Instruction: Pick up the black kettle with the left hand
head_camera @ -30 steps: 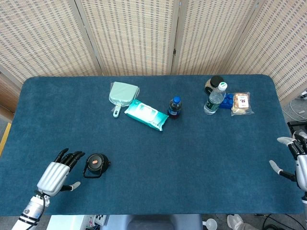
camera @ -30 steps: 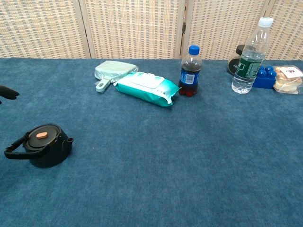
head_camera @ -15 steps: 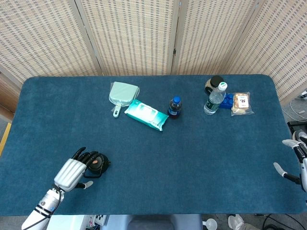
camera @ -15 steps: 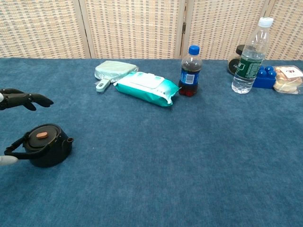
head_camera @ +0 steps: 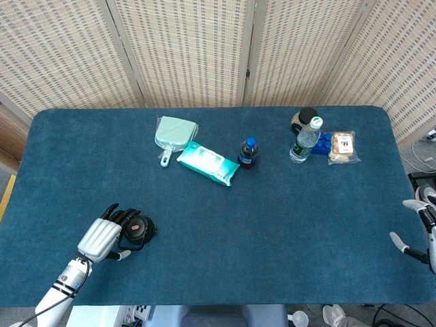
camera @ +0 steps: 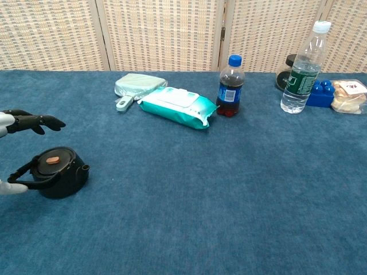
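The kettle (head_camera: 138, 230) sits on the table (head_camera: 272, 225) toward its 8 o'clock corner, lid with an orange knob facing up and its bail handle swung out toward the left hand (head_camera: 103, 236). That hand is now over the handle side: in the head view its dark fingers (head_camera: 122, 216) reach across the kettle's far rim, and in the chest view the fingers (camera: 34, 122) stretch out above the kettle (camera: 57, 172) while the pale thumb tip (camera: 12, 188) lies just at the handle's end. The hand is spread wide around the kettle, not closed on it, and the kettle stands on the cloth. Compared with half a second ago the hand has slid slightly toward 12 o'clock and the kettle has shifted a touch, its handle lifted a little; a second ago the hand was well short of it. The right hand (head_camera: 421, 228) hangs at the table's 4 o'clock edge, fingers apart and holding nothing, much as before. At 12 o'clock lie a green dustpan (head_camera: 174, 135), a wipes pack (head_camera: 208, 163), a cola bottle (head_camera: 248, 152), a water bottle (head_camera: 305, 140), a dark jar (head_camera: 303, 118), blue blocks (head_camera: 322, 144) and a snack bag (head_camera: 342, 147).
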